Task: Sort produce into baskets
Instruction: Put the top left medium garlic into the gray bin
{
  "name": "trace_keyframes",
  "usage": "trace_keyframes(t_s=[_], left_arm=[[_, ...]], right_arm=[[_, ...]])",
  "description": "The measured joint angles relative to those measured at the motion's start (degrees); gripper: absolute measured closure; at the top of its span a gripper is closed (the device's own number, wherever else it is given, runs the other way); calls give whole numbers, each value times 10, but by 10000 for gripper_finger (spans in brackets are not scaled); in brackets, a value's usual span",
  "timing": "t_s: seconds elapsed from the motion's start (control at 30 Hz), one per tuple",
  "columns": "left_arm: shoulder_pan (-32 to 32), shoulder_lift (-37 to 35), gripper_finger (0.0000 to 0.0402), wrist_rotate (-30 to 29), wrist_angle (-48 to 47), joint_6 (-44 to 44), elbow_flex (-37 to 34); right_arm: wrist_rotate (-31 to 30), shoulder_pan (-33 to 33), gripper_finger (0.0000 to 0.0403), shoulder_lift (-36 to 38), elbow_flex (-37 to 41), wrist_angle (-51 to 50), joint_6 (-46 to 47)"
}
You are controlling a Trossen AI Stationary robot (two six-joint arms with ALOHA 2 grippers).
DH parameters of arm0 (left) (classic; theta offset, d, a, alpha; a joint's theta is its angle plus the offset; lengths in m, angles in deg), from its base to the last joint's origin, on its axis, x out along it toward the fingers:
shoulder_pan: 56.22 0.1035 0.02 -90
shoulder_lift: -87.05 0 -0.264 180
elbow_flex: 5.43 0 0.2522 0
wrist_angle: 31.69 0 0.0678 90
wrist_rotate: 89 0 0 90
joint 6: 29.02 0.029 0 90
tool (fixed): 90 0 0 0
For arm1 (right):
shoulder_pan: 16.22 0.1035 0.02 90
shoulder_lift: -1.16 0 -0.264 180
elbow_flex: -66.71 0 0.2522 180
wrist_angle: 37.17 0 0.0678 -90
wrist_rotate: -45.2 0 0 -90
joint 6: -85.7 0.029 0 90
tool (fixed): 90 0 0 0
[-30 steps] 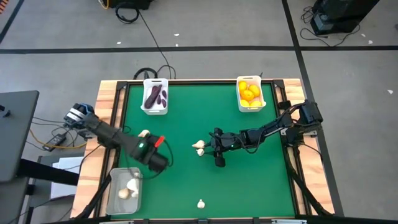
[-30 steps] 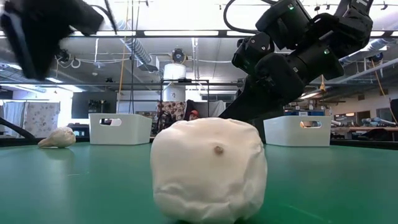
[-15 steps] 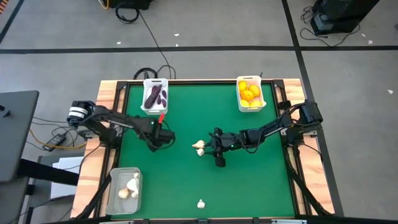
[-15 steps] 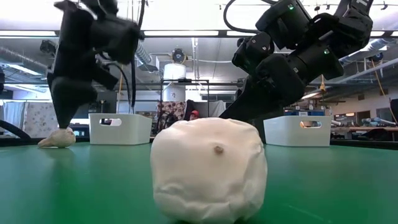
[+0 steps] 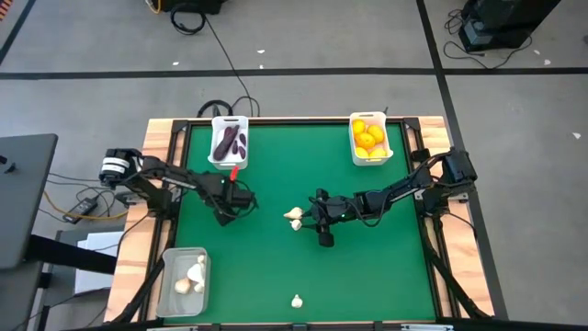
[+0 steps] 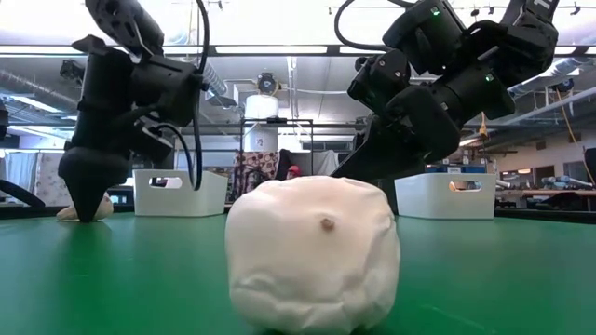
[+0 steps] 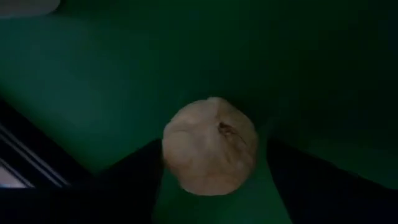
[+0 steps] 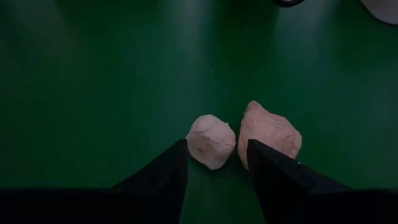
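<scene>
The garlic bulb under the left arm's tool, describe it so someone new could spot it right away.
On the green table, look near the white bin of eggplants. The left tool points down there, straddling one whitish garlic bulb. Unlike the pair of bulbs by the right tool, it lies alone.

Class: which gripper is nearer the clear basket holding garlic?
Left. The left gripper is just above-right of the clear basket; the right gripper sits mid-table.
</scene>
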Motion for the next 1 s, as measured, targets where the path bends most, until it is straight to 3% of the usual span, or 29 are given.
trace_keyframes(t_s=[0.27,0.5,0.77,1.0], left_arm=[[-1,0,209,-8,23,-64,13],[-55,0,212,-7,12,-106,83],[-203,0,209,-62,-31,-187,191],[-359,0,209,-95,-127,-367,233]], right_arm=[[1,0,227,0,0,0,-1],[0,0,227,0,0,0,7],[-29,1,227,0,0,1,18],[-49,17,227,0,0,1,69]])
